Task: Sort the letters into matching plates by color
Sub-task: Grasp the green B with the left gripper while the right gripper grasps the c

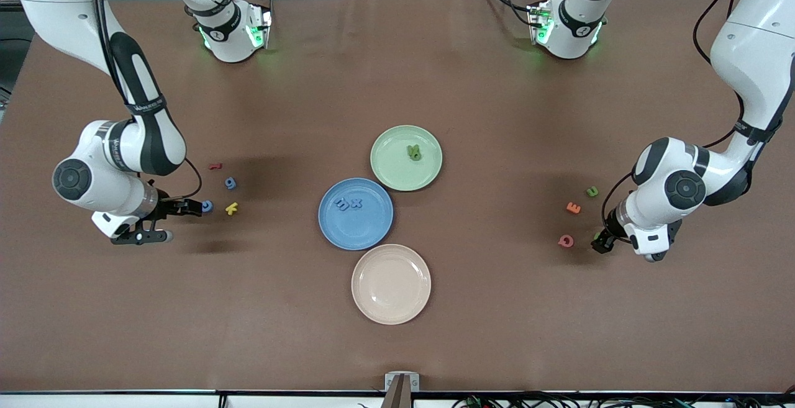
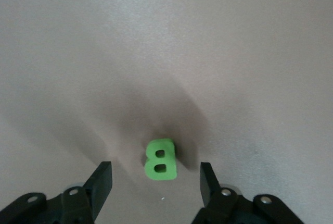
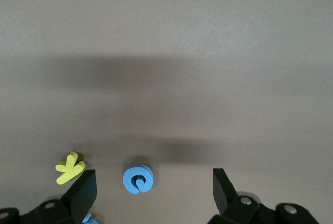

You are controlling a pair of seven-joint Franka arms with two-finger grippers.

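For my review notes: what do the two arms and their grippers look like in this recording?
Both arms are glossy white Franka arms with rounded shells, black joint bands and dark circular joint caps. Thin black cables loop along each arm. Green lights glow at both bases. The left gripper and right gripper are black, with flat, blocky black fingers.

arms: glossy white shells, black joint bands | cables: black | bases: green lights | fingers (image 2: pixel 104 182): black

Lighting even, overhead, moderately bright. Soft arm shadows on the table (image 1: pixel 397 346). Mild sheen on the plates (image 1: pixel 391 284). Wrist views slightly soft, with diffuse shadows.
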